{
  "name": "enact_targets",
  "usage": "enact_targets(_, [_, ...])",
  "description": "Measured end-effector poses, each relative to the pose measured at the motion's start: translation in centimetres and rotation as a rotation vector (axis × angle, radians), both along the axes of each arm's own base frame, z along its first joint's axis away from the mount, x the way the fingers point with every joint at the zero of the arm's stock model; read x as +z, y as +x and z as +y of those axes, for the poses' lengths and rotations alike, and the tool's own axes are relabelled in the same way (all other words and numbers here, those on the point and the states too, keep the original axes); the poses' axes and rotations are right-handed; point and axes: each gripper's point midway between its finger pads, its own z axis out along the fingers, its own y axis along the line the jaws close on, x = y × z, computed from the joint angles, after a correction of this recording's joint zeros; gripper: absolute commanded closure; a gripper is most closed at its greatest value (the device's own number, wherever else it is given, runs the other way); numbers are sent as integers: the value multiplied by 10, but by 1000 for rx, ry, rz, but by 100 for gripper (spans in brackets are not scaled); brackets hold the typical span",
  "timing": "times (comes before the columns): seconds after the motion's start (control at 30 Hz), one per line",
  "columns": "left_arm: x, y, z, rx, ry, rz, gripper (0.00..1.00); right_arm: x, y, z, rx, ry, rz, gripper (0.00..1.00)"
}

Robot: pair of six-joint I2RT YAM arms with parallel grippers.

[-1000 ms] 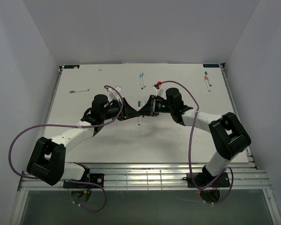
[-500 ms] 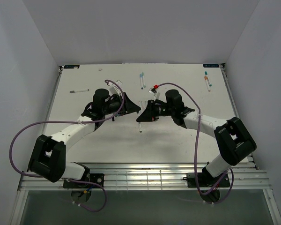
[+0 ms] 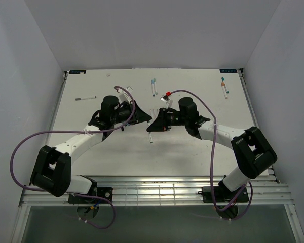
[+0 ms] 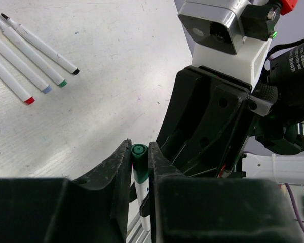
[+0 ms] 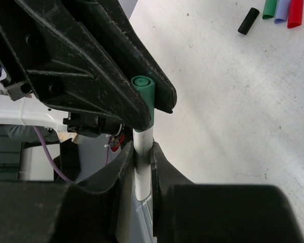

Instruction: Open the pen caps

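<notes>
White worktop (image 3: 192,157) spreads out below. Left jaws pinch the green cap (image 4: 139,151), which sits on the end of the white pen (image 5: 142,147), and right jaws pinch that pen just under it. A loose black cap (image 5: 248,20) lies farther off.

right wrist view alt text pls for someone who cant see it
The right hand grips a white pen by its barrel, and the black fingers of the left hand pinch the green cap on its end. At the top right a loose black cap lies on the white table beside green, lilac and red ends cut off by the frame.
</notes>
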Motion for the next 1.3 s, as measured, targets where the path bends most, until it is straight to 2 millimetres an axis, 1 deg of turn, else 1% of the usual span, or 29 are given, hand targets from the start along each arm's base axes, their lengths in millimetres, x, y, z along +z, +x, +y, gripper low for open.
enact_targets(0.03, [0, 0, 0, 1, -1, 2, 88, 0, 0, 0, -3, -1, 2, 92])
enact_targets(0.1, [1, 0, 0, 3, -3, 7, 99, -2, 2, 1, -13, -7, 3, 92])
enact_targets(0.13, [1, 0, 0, 6, -2, 11, 100, -3, 3, 1, -18, -10, 2, 92])
enact_targets(0.23, [-2, 3, 2, 28, 11, 29, 100, -5, 5, 2, -32, -34, -3, 92])
enact_targets(0.3, [-4, 9, 3, 54, 27, 48, 100, -6, 10, 3, -52, -72, -18, 92])
enact_targets(0.4, [-11, 24, 6, 124, 70, 101, 100, -11, 22, 5, -107, -199, -82, 92])
enact_targets(0.57, [-16, 47, 11, 210, 129, 172, 100, -17, 44, 2, -224, -458, -248, 92])
enact_targets(0.7, [-26, 55, 21, 245, 132, 270, 100, -23, 48, 1, -281, -576, -352, 92])
enact_targets(0.87, [-34, 55, 36, 249, 92, 391, 100, -26, 48, 7, -315, -593, -418, 92])
enact_targets(0.97, [-31, 57, 44, 250, 66, 412, 100, -21, 50, 13, -313, -561, -437, 92])
enact_targets(1.07, [-26, 56, 53, 254, 39, 411, 100, -15, 48, 20, -270, -495, -433, 92])
enact_targets(1.1, [-25, 54, 58, 263, 29, 408, 100, -13, 47, 23, -248, -465, -427, 92])
enact_targets(1.13, [-25, 61, 70, 312, 36, 373, 100, -18, 39, 22, -203, -460, -400, 92])
enact_targets(1.27, [-11, 97, 141, 566, 45, 247, 100, -55, -8, 12, -19, -453, -227, 92])
enact_targets(1.3, [-7, 102, 154, 615, 52, 218, 100, -61, -19, 12, 20, -440, -182, 92])
